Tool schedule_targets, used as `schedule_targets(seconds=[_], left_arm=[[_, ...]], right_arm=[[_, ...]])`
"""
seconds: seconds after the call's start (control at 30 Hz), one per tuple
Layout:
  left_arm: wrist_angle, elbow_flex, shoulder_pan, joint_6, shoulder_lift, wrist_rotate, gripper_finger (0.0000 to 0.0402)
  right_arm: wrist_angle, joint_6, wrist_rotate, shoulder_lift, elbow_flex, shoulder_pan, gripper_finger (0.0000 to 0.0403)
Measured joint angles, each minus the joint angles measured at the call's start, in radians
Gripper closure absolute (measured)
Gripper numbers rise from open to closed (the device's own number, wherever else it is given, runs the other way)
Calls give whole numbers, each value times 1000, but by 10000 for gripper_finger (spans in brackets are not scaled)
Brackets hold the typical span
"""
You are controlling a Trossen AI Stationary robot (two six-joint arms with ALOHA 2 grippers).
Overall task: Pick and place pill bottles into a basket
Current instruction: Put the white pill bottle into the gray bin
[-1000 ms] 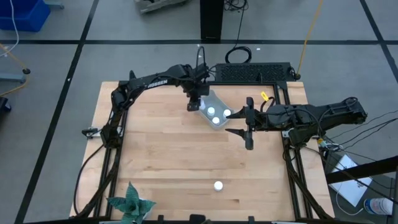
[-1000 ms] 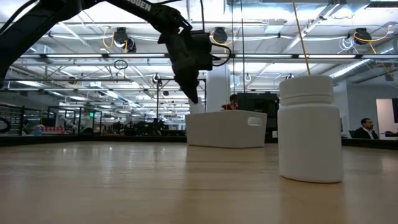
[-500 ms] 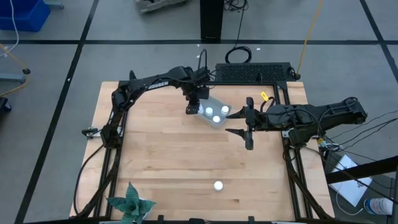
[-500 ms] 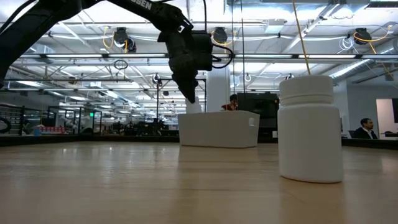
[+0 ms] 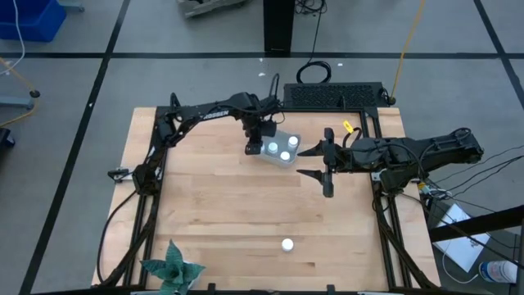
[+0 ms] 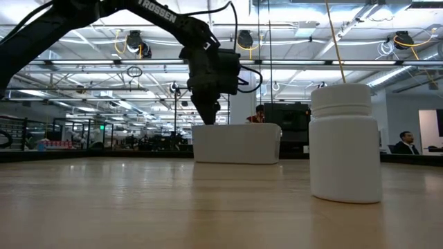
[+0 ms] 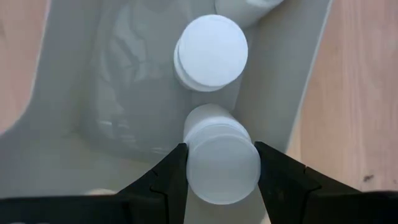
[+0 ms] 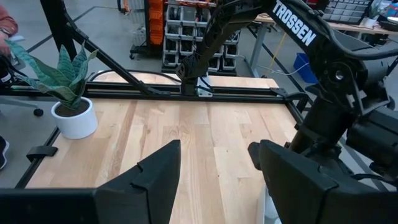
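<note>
Left claw (image 5: 255, 144) clamped on one pill bottle (image 7: 222, 163), lowered into the basket (image 5: 278, 158) at far centre. Perhaps four bottles inside in all. One lone bottle (image 5: 287, 244) near-side on the counter (image 5: 213, 213). Right claw (image 5: 318, 161) half open, beside the basket.

Matt white plastic bottles (image 7: 211, 53), smooth basket (image 7: 87, 81), pale wood table (image 5: 213, 213).

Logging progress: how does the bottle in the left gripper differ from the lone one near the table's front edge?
The held pill bottle sits between the left gripper fingers, over the basket; the lone pill bottle stands upright on bare table, untouched. The held one has a bottle close beside it; the lone one has none. Both are white, round-capped.
</note>
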Motion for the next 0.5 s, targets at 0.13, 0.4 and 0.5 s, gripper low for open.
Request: schedule_targets(seconds=[0.13, 0.4, 0.5], left_arm=[[-24, 0, -4, 4, 0, -3, 240], [-41, -27, -15, 0, 0, -27, 240], [-35, -34, -25, 0, 0, -46, 240]], right_arm=[[0, -3, 0, 0, 0, 0, 193], [0, -3, 0, 0, 0, 0, 193], [0, -4, 0, 0, 0, 0, 193]])
